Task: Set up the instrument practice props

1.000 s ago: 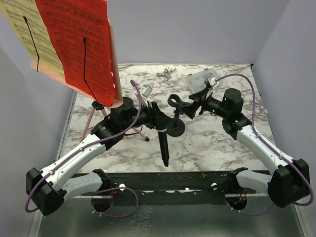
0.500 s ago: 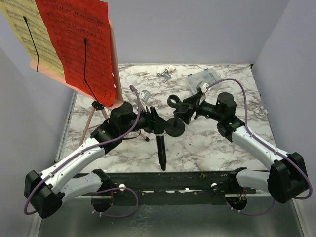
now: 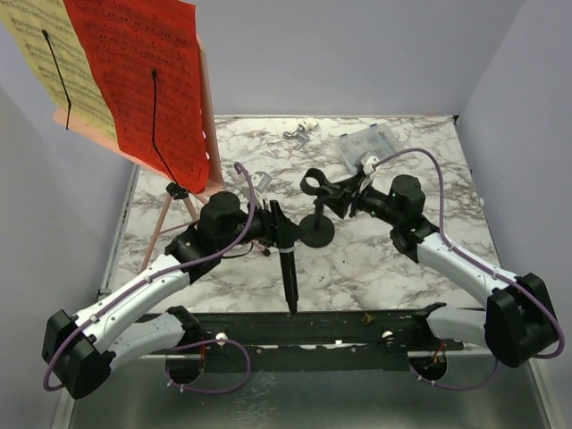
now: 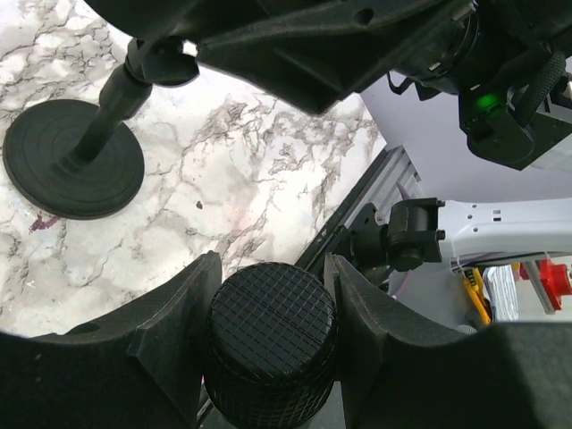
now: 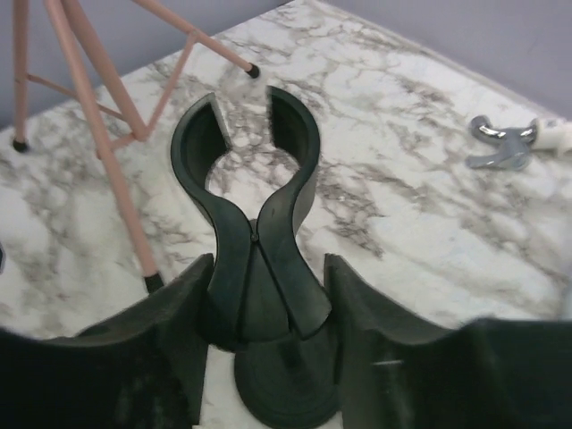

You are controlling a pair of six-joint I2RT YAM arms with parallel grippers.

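Observation:
My left gripper (image 3: 273, 225) is shut on the black microphone (image 3: 288, 268), which points toward the near edge. In the left wrist view the mesh head (image 4: 273, 331) fills the space between both fingers of that gripper (image 4: 271, 268). The short stand's round base (image 3: 317, 231) rests on the marble, and its open clip (image 3: 315, 186) faces the microphone. My right gripper (image 3: 344, 198) is closed on the clip's stem; in the right wrist view the clip (image 5: 255, 179) rises from between the jaws of this gripper (image 5: 270, 261). At the back left is the pink music stand (image 3: 165, 219), carrying red (image 3: 143, 80) and yellow (image 3: 40, 54) pages.
A clear compartment box (image 3: 366, 143) lies at the back right. Small metal and white bits (image 3: 298, 135) lie near the back edge. The pink tripod legs (image 5: 98, 134) stand close to the left of the clip. Grey walls enclose the table.
The right gripper has slid left over the stand's clip and drawn its jaws in from wide open. The left arm has carried the microphone slightly left and nearer.

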